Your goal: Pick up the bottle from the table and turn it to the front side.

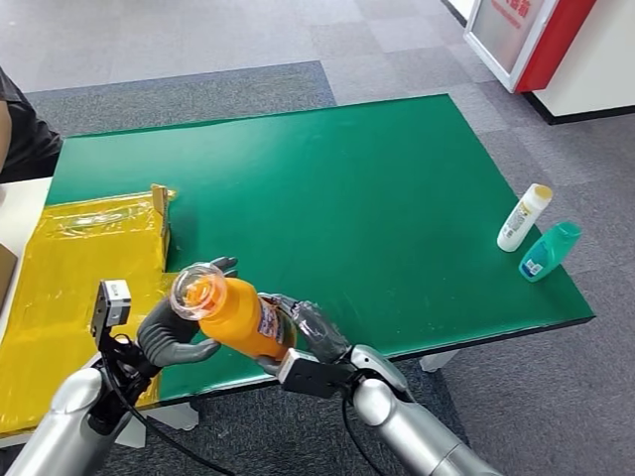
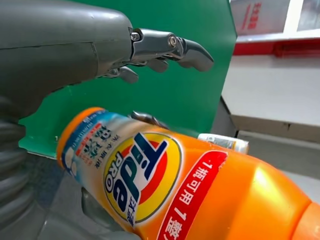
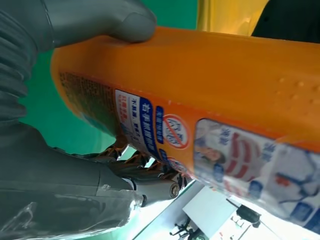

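Note:
An orange Tide bottle (image 1: 239,315) with a clear cap (image 1: 198,291) lies on its side in the air over the near edge of the green table (image 1: 359,188). My right hand (image 1: 311,332) grips its base end, thumb (image 3: 113,20) on one side and fingers under the other, against the back label. My left hand (image 1: 176,335) is spread around the cap end. In the left wrist view its fingers (image 2: 188,50) stretch out clear of the bottle (image 2: 170,185), whose Tide logo faces that camera. The right wrist view shows the bottle (image 3: 226,85) close up in my right hand (image 3: 56,185).
A white bottle (image 1: 524,216) and a teal bottle (image 1: 551,250) stand near the table's right edge. Yellow plastic sheeting (image 1: 74,288) with a cardboard piece (image 1: 160,213) covers the left end. A person's dark sleeve (image 1: 19,129) is at far left. A red-and-white stand (image 1: 524,35) is beyond the table.

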`<state>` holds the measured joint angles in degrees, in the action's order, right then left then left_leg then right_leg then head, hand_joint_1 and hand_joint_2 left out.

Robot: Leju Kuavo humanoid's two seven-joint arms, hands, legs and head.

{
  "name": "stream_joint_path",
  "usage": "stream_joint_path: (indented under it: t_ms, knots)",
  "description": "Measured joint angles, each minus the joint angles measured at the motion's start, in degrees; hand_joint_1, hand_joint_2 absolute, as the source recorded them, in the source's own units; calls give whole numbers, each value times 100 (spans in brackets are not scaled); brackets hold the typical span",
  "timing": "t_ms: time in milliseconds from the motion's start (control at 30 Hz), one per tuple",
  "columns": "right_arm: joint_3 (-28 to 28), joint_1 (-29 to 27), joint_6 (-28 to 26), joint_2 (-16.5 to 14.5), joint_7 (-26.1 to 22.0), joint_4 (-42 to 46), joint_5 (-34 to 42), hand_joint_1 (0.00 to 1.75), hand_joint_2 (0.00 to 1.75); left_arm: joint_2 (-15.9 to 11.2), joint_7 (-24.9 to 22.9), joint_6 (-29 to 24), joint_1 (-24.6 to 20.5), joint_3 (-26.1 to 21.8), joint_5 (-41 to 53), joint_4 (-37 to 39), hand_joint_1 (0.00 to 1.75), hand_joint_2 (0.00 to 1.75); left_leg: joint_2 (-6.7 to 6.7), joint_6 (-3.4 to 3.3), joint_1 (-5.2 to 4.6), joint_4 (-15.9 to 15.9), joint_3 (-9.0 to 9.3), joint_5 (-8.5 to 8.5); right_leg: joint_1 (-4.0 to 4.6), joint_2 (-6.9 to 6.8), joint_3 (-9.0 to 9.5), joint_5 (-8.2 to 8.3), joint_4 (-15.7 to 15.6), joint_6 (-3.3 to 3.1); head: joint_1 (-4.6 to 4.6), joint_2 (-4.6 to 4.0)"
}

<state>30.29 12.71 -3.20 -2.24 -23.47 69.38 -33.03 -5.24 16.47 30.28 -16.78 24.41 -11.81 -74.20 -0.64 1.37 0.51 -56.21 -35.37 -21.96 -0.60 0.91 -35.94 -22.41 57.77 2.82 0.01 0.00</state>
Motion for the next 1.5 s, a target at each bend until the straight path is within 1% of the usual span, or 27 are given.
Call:
stream_joint_path:
  t_ms: [233, 567, 967, 1033, 1100, 1300, 1500]
  knots:
    - [114, 131, -42, -16, 11, -254, -30, 175, 175, -190, 69, -2, -167, 337, 47, 78, 0, 175, 0, 0, 0, 0, 0, 0, 0, 0, -1, 0, 0, 0, 1, 0]
    - [189, 253, -119, -44, 108, -567, -67, 175, 175, -342, 149, 7, -307, 733, 265, 49, 0, 175, 0, 2, 0, 0, 0, 1, 0, 0, 0, 0, 0, 0, 1, 0]
    - [186, 388, -152, -70, 215, -851, -69, 175, 175, -528, 159, -3, -439, 1054, 441, -139, 0, 175, 0, 3, 0, 0, 0, 2, 1, 0, 0, 1, 1, -1, 0, 0]
    - [186, 403, -163, -77, 252, -885, -107, 175, 175, -549, 159, -100, -446, 1086, 546, -168, 87, 175, 0, 3, 0, 0, 0, 2, 1, 0, 0, 1, 1, -1, 1, 0]
    - [181, 408, -181, -82, 306, -917, -150, 175, 175, -555, 158, -326, -444, 1114, 770, -229, 175, 175, 0, 3, 0, 0, 0, 2, 1, 0, -1, 1, 1, -1, 1, 0]
    - [142, 377, -214, -86, 376, -947, -212, 175, 175, -486, 61, -1046, -373, 1159, 1428, -461, 175, 175, 0, 3, 0, 0, 0, 2, 0, 0, -1, 1, 1, -1, 1, 0]
    - [73, 277, -219, -86, 413, -884, -252, 175, 175, -329, -68, -1538, -204, 1109, 1856, -656, 175, 175, 0, 3, 0, 0, 0, 2, 1, 0, -2, 1, 0, -1, 0, 0]
